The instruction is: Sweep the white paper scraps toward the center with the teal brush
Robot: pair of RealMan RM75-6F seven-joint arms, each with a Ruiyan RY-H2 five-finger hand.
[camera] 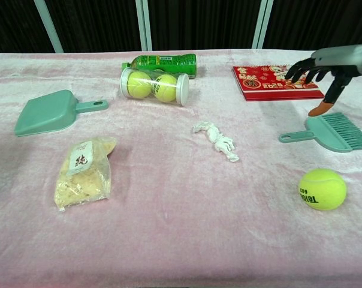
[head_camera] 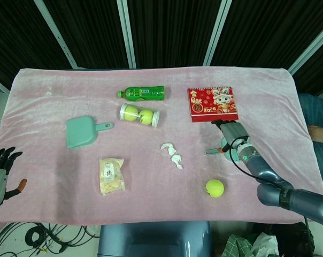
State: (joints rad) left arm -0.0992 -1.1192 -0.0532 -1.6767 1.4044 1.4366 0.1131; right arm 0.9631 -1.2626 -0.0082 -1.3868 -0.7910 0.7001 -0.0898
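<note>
The white paper scraps [camera: 217, 140] lie in a small crumpled string near the middle of the pink cloth, also seen from the head view as paper scraps [head_camera: 172, 155]. The teal brush [camera: 331, 132] lies flat on the cloth to their right, handle pointing left and bristles to the right. In the head view only the brush handle [head_camera: 212, 151] shows beside my forearm. My right hand [camera: 322, 65] hovers above and behind the brush, fingers spread, holding nothing. My left hand [head_camera: 0, 171] hangs off the table's near left edge, fingers apart and empty.
A teal dustpan [camera: 49, 113] lies at the left, with a snack bag [camera: 82, 171] in front of it. At the back are a green bottle [camera: 163, 61], a tube of tennis balls [camera: 154, 86] and a red booklet [camera: 274, 81]. A loose tennis ball [camera: 322, 189] sits in front of the brush.
</note>
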